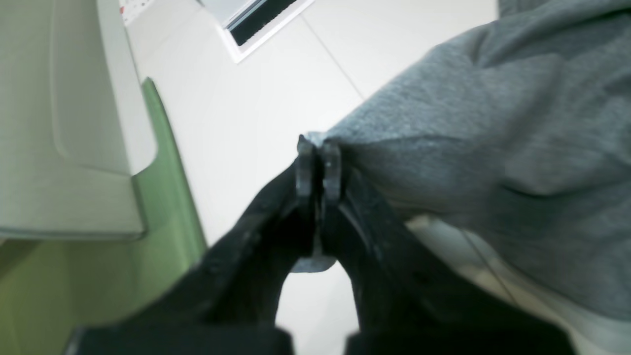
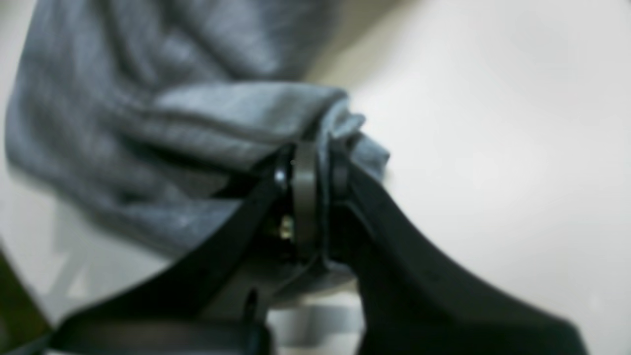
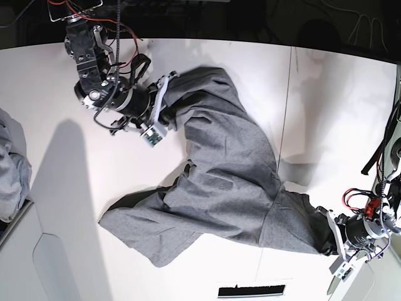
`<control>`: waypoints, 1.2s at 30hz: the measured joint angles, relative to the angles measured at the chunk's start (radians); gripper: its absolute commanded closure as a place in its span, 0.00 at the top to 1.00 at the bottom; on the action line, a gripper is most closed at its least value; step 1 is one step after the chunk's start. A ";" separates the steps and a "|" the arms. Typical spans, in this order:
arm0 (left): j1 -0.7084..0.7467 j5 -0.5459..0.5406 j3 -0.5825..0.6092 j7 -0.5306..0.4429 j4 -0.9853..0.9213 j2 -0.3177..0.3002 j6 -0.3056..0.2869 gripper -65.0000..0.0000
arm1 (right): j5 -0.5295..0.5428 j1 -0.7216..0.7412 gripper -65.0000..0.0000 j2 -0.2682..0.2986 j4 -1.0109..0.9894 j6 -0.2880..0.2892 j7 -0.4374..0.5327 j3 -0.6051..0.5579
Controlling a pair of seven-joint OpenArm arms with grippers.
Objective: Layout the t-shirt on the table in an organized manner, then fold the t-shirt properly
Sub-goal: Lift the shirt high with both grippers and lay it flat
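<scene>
base view, looking down: the large heather-grey cotton t-shirt [image 3: 232,182] lay rumpled and twisted across the middle of the wide matte white desk [image 3: 69,169], one part fanned toward the lower left. the black left tool [image 1: 318,148], at the lower right, was closed on one edge of the fabric, which hung in a slope from its tips. the black right tool [image 2: 319,162], at the upper left, was pinched shut on a bunched fold. the step in hand seemed to be laying out the shirt, before any folding. the next move likely called for drawing the two grips apart, tightening the cloth and easing out its creases.
</scene>
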 measured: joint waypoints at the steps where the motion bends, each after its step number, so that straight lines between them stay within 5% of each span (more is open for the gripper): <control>1: -0.011 0.009 0.000 -0.004 -0.001 0.000 0.016 0.00 | 0.002 0.001 0.00 0.000 0.037 -0.006 0.003 0.035; 4: -0.058 0.011 0.000 -0.012 -0.002 0.000 0.023 0.00 | 0.042 0.005 0.00 0.024 0.135 -0.014 0.010 0.135; 13: -0.209 -0.009 0.000 0.024 -0.055 0.000 0.023 0.00 | 0.215 0.053 0.00 0.209 0.231 -0.042 -0.056 0.344; 25: -0.384 -0.274 0.002 0.135 -0.051 -0.081 0.003 0.00 | 0.412 0.189 0.00 0.349 0.238 -0.038 -0.084 0.461; 30: -0.316 -0.409 0.000 0.220 -0.051 -0.113 -0.115 0.00 | 0.514 0.136 0.00 0.346 0.237 0.002 -0.138 0.462; 36: -0.068 -0.552 0.005 0.272 -0.038 -0.180 -0.267 0.00 | 0.595 -0.074 0.00 0.340 0.303 0.032 -0.163 0.464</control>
